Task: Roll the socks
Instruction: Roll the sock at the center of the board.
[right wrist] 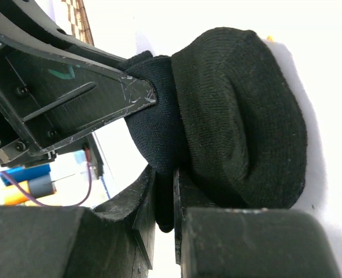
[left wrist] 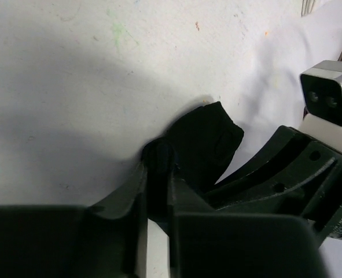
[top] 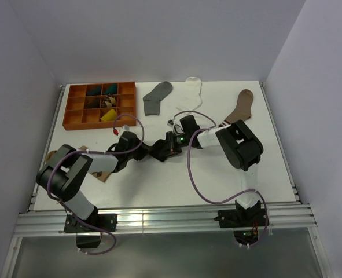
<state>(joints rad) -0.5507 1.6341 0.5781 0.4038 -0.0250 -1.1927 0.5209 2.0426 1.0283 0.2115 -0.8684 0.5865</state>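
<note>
Left tool (left wrist: 159,165) and right tool (right wrist: 165,200) pinch the black sock (right wrist: 240,116).

A white table (top: 275,168) carries an orange tray (top: 70,107) of small compartments at its far left corner. Inside the tray, teal pieces (top: 94,90) fill two back cells, a patterned piece (top: 107,101) sits in a middle cell, and a yellow piece (top: 108,116) lies in a front cell. Well to the right of the tray lies a brown sock (top: 240,107), flat, its striped cuff nearer than its toe. Nearer than the tray, at the table's left edge, a scrap of tan fabric (top: 52,155) shows, mostly hidden. An aluminium rail (top: 159,220) runs along the table edge opposite the tray.
</note>
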